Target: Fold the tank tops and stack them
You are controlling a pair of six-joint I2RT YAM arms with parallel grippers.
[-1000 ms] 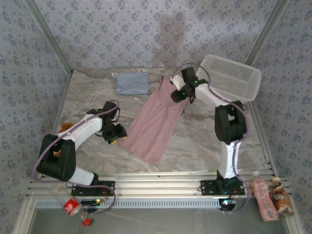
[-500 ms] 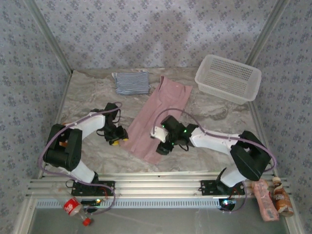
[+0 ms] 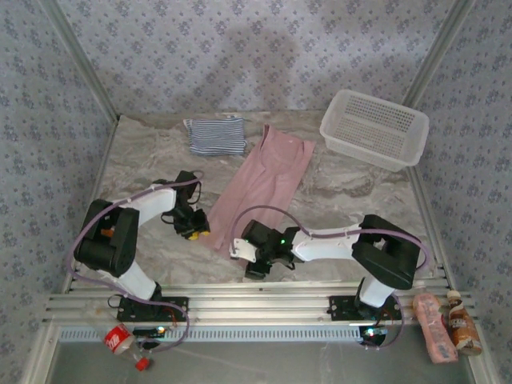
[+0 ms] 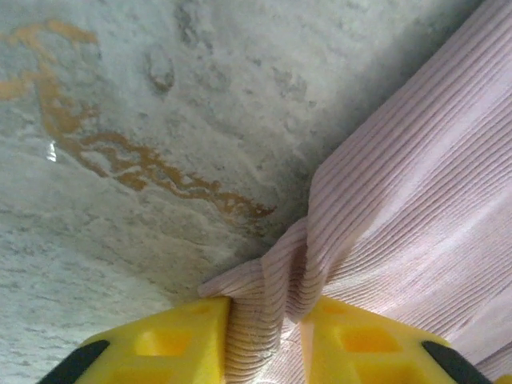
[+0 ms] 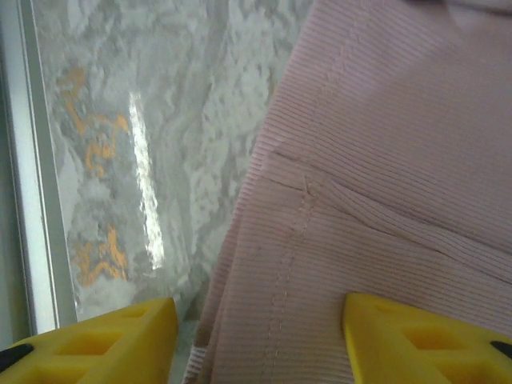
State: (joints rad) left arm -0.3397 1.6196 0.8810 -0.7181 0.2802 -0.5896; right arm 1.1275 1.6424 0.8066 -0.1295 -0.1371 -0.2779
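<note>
One top done — striped tank top (image 3: 216,136) folded at the table's (image 3: 360,200) far edge. The pink tank top (image 3: 260,188) lies flat mid-table: my left gripper (image 4: 264,344) pinches its hem corner; my right gripper (image 5: 260,336) hovers spread over the near hem. Folding, stacking pending.

Left jaws narrow, right jaws wide.

open table (image 3: 360,196) right of pink top (image 3: 264,180); basket (image 3: 362,154) fills far-right corner

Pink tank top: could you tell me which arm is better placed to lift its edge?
Probably left: the left claw grips the pink tank top by its edge; the right claw hangs open above it.
</note>
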